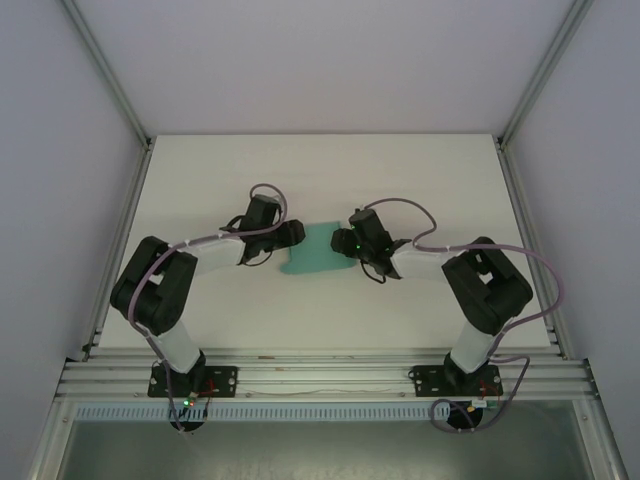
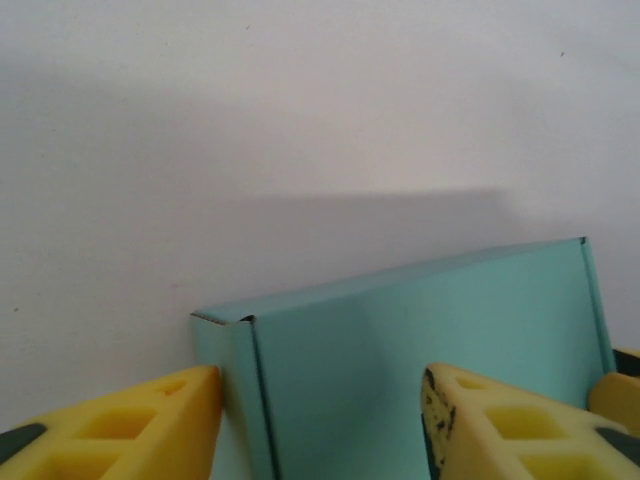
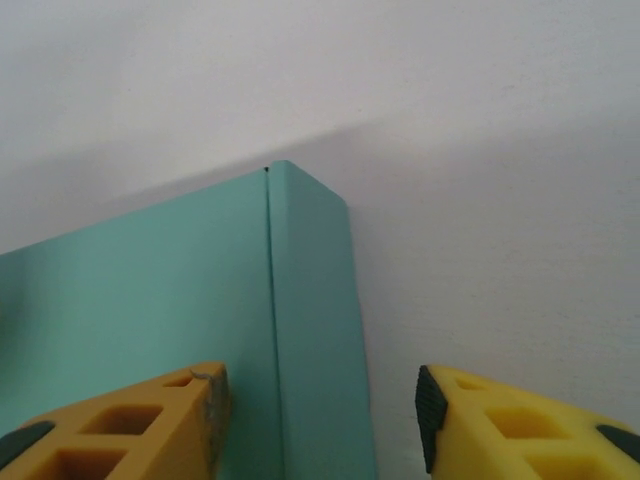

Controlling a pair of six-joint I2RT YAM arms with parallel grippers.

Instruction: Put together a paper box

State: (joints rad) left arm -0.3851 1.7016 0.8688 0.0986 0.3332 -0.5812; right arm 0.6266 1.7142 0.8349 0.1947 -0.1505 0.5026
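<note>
Left gripper (image 2: 320,390) stands with its yellow fingers (image 2: 150,430) apart, astride one end of the paper box (image 2: 420,340). One finger lies right against the box's narrow side wall and the other sits in front of its broad teal panel. Whether they press on the card I cannot tell. Right gripper (image 3: 320,385) is open at the box's other end. One of its fingers overlaps the broad panel just beside the folded corner, while the other stands clear of the card, with bare white surface (image 3: 480,200) showing between finger and box. In the top view the two grippers face each other across the box, one at each end. The box sits near the middle of the surface, between the two arms.
</note>
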